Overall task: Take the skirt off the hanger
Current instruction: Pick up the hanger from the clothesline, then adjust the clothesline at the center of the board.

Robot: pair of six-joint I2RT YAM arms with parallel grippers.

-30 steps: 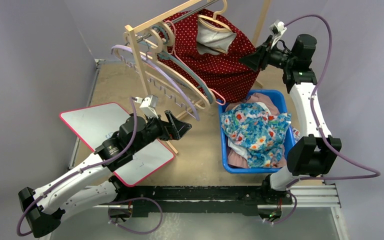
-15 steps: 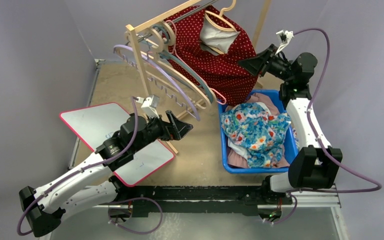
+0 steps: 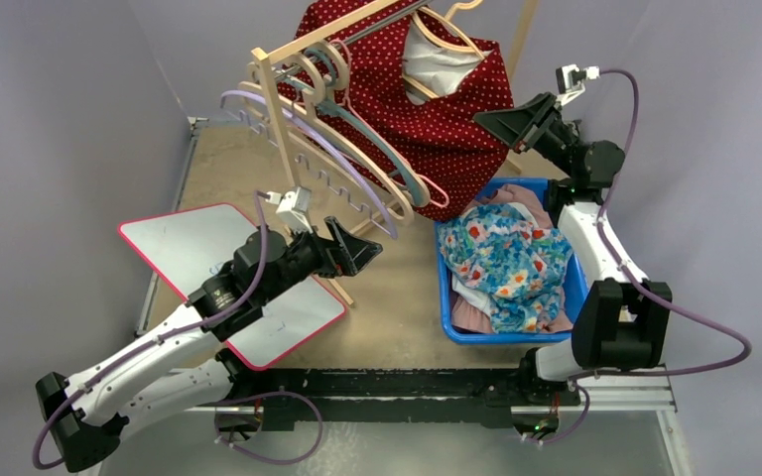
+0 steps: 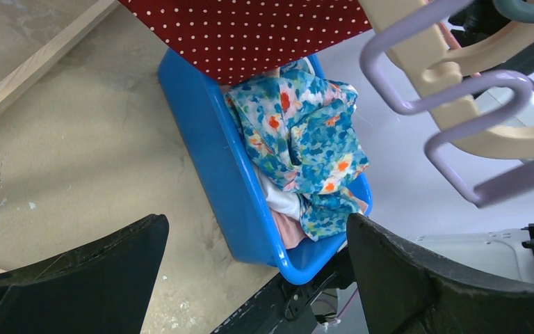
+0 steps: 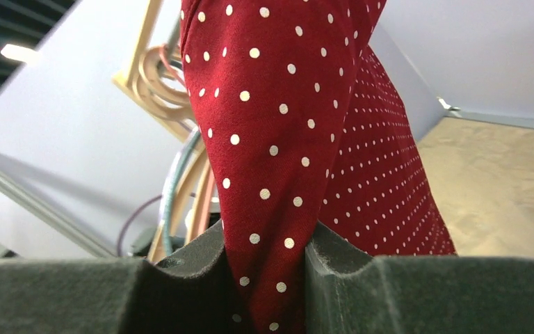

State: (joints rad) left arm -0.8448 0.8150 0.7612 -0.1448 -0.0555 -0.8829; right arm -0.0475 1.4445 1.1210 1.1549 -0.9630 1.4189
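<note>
The skirt (image 3: 427, 109), red with white dots, hangs at the far end of the table (image 3: 397, 307). It is on a wooden hanger (image 3: 466, 40) hooked over the rail of the wooden rack (image 3: 327, 38), so it is not yet off. Its pale lining shows at the open waist, just below the hanger's arms.

The right gripper (image 3: 501, 124) has pinched a fold at the skirt's right edge. In the right wrist view the cloth runs down between the two pads, which are closed snugly on it. Gripping the side looks like a way to draw the fabric sideways off the hanger's arm. How the waistband is fixed to the hanger is hard to make out from above. The right arm rises steeply from its elbow beside the blue bin (image 3: 448, 297), with the forearm stretched up and far and the wrist turned left toward the cloth.

The left gripper (image 3: 357, 253) is spread fully wide and holds nothing. Its arm lies low and long from the near left, crossing the pink-edged white board (image 3: 198, 258). The gripper points right under the row of empty hangers (image 3: 357, 149) and waits clear of the skirt. Its wrist camera looks down on the bin and the floral garment (image 4: 299, 132) heaped inside, which is probably where the freed skirt will go.
</note>
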